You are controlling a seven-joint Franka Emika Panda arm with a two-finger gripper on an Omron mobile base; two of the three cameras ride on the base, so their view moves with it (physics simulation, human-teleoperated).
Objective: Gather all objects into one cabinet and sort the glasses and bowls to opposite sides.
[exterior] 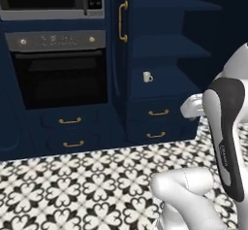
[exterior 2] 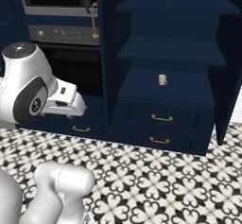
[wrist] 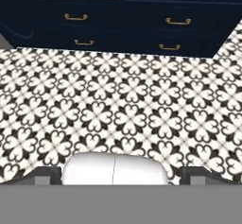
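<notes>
Facing a dark navy kitchen front across a black-and-white patterned tile floor (exterior: 87, 185).

Standing upright on the lowest open shelf of the tall navy shelf unit (exterior: 164, 44): small cream mug (exterior: 147, 77), handle turned to the right in the left base view, nothing else beside it on that shelf. Seen again in the right base view as a small pale mug near the middle of the same shelf. Showing above it: further navy shelves, bare. Running down the unit's left edge: a brass handle (exterior: 122, 21).

Sitting below the mug's shelf: two navy drawers (exterior 2: 163, 124) with brass pulls, one above the other. Standing to the left of the shelf unit: a built-in oven (exterior: 60, 73) with a dark glass door and a grey control strip, a microwave (exterior: 51, 0) above it, two more brass-handled drawers beneath it.

Pointing down and forward over the floor tiles: gripper (wrist: 120, 173), its two dark fingertips (wrist: 45, 175) standing far apart at the bottom corners of the hand view, jaws spread wide, nothing between them and nothing held. Showing at the top of the hand view: the four lower drawer fronts.

Hanging well apart from the mug, low in front of the drawers: white arm (exterior 2: 38, 90), bent at its dark joint.
</notes>
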